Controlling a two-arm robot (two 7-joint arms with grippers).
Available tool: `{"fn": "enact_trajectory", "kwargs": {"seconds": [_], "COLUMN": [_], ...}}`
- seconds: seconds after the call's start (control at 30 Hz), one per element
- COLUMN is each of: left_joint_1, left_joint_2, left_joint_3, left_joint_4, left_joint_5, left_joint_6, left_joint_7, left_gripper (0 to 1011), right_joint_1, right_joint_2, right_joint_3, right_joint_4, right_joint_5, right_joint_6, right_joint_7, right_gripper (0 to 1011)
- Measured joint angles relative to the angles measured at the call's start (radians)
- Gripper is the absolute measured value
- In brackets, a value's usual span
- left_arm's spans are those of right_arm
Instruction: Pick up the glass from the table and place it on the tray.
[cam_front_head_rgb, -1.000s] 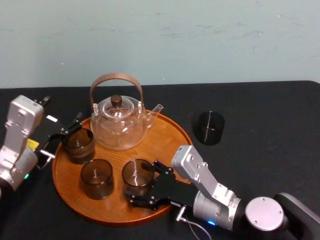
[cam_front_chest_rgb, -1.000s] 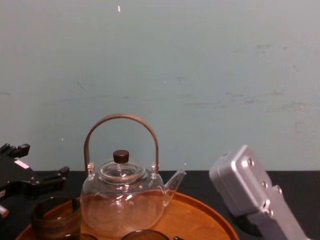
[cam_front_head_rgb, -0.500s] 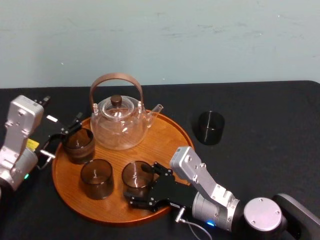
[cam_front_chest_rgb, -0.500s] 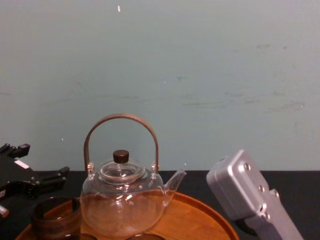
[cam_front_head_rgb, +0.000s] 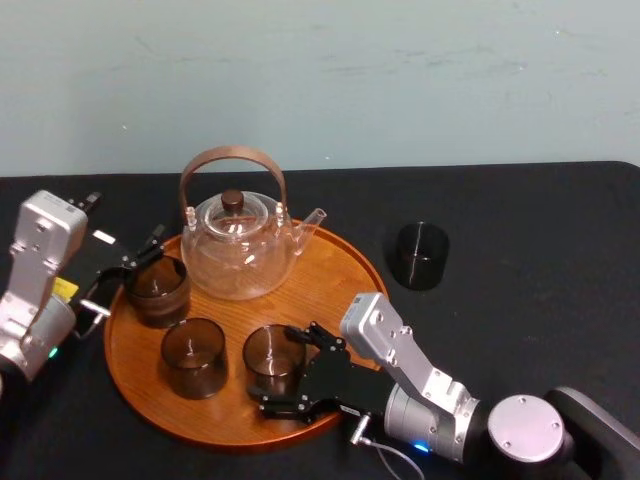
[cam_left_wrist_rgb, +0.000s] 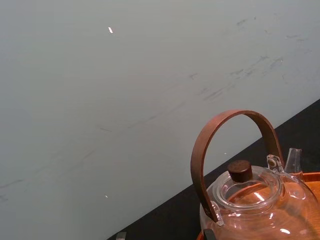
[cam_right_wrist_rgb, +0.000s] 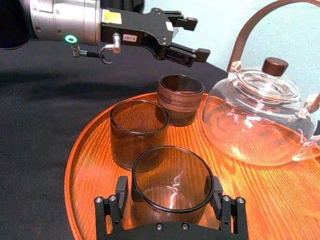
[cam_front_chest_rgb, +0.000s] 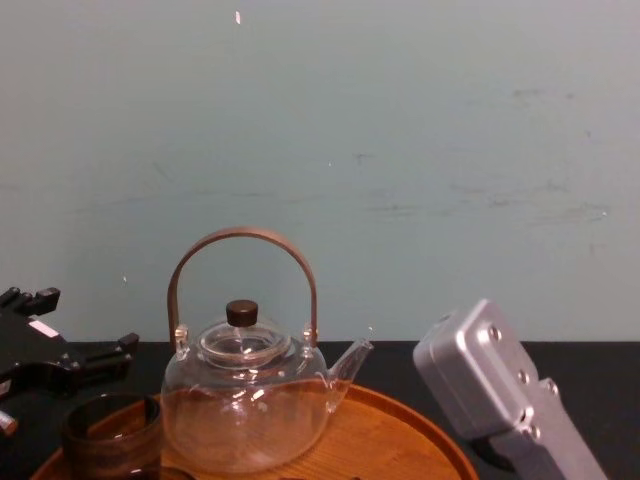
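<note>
The right hand (cam_right_wrist_rgb: 170, 197) has its open fingers around the glass (cam_front_head_rgb: 271, 353), which is standing upright on the near part of the tray (cam_front_head_rgb: 340, 270). The left hand (cam_right_wrist_rgb: 199, 36), spread, is hovering at the tray's left edge, just beside another glass (cam_front_head_rgb: 157, 290).

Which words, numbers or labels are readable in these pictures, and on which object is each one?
White label on the left gripper: a short dark code, too small to read.
Yellow label on the same gripper: too blurred to read.
I see no text on the teapot, the glasses or the tray.
</note>
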Motion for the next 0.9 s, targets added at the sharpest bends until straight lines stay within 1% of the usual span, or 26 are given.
{"fn": "enact_trajectory", "kwargs": {"seconds": [0.2,0.3,0.43,0.5,0.67,0.8,0.9], "left_joint_1": [0.0,0.0,0.0,0.0,0.0,0.0,0.0], "left_joint_2": [0.0,0.0,0.0,0.0,0.0,0.0,0.0], "left_joint_3": [0.0,0.0,0.0,0.0,0.0,0.0,0.0], "left_joint_4": [0.0,0.0,0.0,0.0,0.0,0.0,0.0], "left_joint_5": [0.0,0.0,0.0,0.0,0.0,0.0,0.0], "left_joint_6": [0.0,0.0,0.0,0.0,0.0,0.0,0.0], "left_joint_7": [0.0,0.0,0.0,0.0,0.0,0.0,0.0], "left_gripper": [1001,1001,1001,1001,1002,1001,1001], "right_joint_1": [-0.001,-0.009,-0.024,-0.037,-0.069,-0.094,-0.115], "right_joint_2": [0.001,0.01,0.027,0.039,0.065,0.081,0.092], "right_joint_3": [0.002,0.01,0.021,0.03,0.051,0.071,0.089], "right_joint_4": [-0.002,-0.021,-0.061,-0.092,-0.156,-0.192,-0.214], "right_joint_5": [0.004,0.012,0.014,0.012,-0.01,-0.009,0.0], "right_joint_6": [-0.005,-0.019,-0.039,-0.054,-0.095,-0.119,-0.131], "right_joint_7": [0.002,0.003,-0.004,-0.015,-0.043,-0.05,-0.052], "right_gripper": [1003,1002,1003,1003,1002,1002,1002]}}
